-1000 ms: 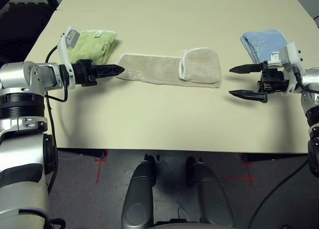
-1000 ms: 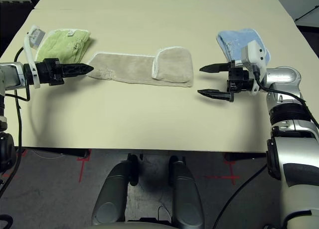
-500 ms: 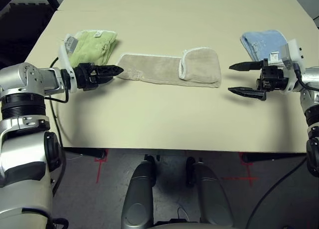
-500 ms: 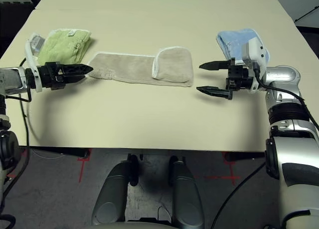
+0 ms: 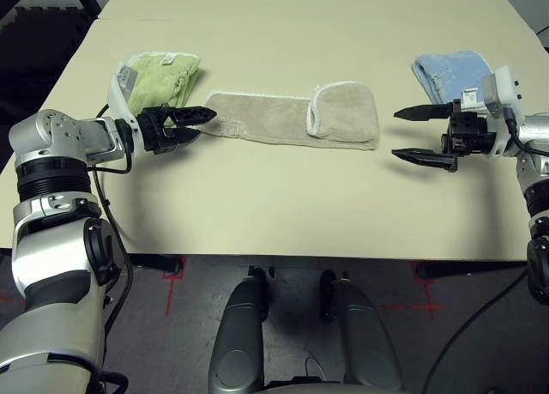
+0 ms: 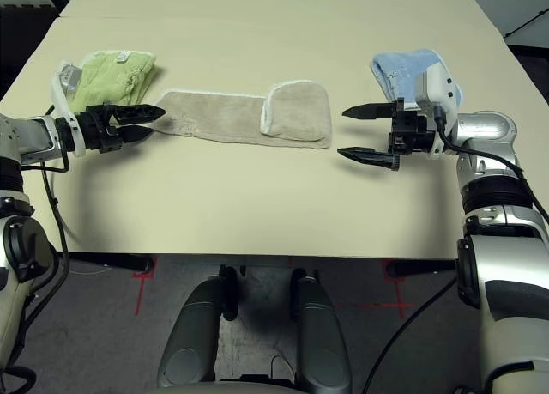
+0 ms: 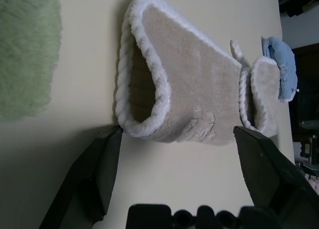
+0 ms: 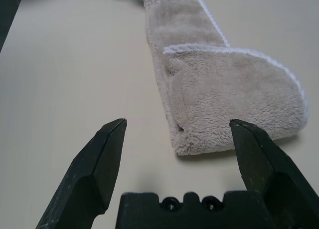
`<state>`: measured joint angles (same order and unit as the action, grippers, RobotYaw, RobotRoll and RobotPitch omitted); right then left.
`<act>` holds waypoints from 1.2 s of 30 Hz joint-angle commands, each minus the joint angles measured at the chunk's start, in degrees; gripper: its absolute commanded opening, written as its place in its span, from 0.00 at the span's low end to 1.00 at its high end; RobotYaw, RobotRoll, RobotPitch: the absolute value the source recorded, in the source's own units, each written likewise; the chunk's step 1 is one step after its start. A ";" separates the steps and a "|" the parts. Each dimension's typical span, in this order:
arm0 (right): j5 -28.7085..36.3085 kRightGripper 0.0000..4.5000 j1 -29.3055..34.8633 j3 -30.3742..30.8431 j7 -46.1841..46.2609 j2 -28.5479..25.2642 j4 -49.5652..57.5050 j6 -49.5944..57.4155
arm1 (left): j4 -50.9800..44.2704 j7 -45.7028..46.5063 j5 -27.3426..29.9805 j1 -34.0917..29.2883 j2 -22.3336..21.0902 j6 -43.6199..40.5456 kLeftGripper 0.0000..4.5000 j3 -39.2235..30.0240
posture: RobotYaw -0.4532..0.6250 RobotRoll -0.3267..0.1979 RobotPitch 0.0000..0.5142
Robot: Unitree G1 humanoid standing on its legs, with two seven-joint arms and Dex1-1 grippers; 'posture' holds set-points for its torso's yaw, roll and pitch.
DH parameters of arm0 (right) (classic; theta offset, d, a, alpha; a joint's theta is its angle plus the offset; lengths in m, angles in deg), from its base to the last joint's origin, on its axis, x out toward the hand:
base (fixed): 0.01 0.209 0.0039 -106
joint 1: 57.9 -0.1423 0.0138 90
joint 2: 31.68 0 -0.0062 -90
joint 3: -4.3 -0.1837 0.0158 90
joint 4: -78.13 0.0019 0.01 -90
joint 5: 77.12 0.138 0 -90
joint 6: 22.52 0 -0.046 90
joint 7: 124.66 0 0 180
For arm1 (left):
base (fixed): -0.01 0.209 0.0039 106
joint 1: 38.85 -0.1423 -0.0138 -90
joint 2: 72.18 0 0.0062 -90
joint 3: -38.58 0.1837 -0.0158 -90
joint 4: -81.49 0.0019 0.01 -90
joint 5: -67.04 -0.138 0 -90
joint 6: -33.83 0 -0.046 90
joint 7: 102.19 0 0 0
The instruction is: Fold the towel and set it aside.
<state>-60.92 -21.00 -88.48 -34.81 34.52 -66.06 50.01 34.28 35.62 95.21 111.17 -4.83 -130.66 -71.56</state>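
Lying flat mid-surface on the pale beige surface (image 5: pixel 283 205), the long tan terry towel with white stitched edging (image 5: pixel 296 118) has its right end already doubled over; a light green folded cloth (image 5: pixel 163 75) sits just left of it, a light blue folded cloth (image 5: pixel 450 72) well right. Left tool (image 5: pixel 193 123) spread wide, empty, at the towel's left end; right tool (image 5: pixel 420 135) spread wide, empty, right of the towel. Step judged: approach before pinching the left end; next calls for closing the left tool on it; no containers present.

One beige towel (image 5: pixel 296 118), one green cloth (image 5: pixel 163 75), one blue cloth (image 5: pixel 450 71).
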 commanded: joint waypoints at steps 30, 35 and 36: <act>-1.48 1.00 -0.84 -0.64 0.72 0.05 -0.02 -0.05 | 2.85 8.68 1.18 0.37 -0.50 2.47 0.01 -4.38 | 0.44 0.62 0.55; -1.56 1.00 -1.11 -0.58 0.96 0.40 -0.25 -0.13 | 0.14 3.93 0.56 -0.58 -5.00 1.39 0.01 0.53 | 0.45 0.62 0.55; -1.62 1.00 -1.22 -0.58 0.99 0.44 -0.42 -0.21 | -0.17 3.17 0.56 -0.78 -6.07 1.13 0.01 1.22 | 0.45 0.62 0.55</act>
<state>-62.12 -21.76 -88.57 -33.84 34.99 -66.05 50.03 35.42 40.68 96.23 111.36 -9.14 -128.41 -71.97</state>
